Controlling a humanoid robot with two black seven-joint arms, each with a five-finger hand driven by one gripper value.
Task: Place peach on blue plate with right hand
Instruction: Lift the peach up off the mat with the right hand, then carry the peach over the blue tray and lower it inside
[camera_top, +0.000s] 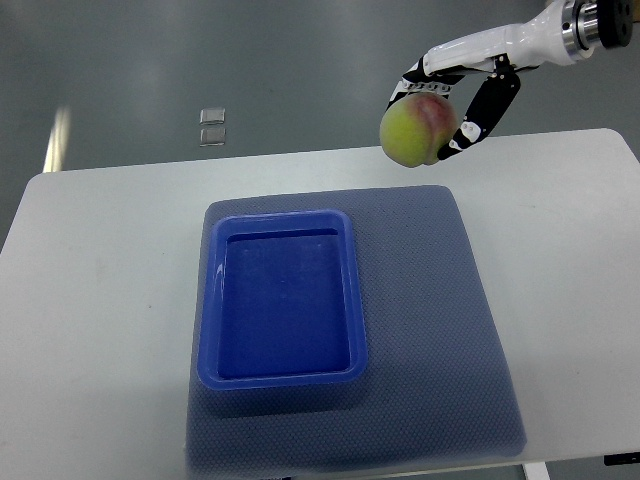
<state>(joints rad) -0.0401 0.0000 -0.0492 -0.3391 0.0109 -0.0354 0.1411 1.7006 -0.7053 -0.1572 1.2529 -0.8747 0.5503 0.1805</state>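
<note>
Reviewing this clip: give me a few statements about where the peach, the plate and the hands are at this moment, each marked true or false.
1. The right hand grips the peach. True.
2. The peach lies inside the blue plate. False: it is held up near the table's far edge, to the upper right of the plate in the picture.
3. The plate holds nothing. True.
4. The plate stands directly on the bare white table. False: it sits on a grey-blue mat.
5. The left hand reaches towards the plate. False: no left hand shows in this view.
</note>
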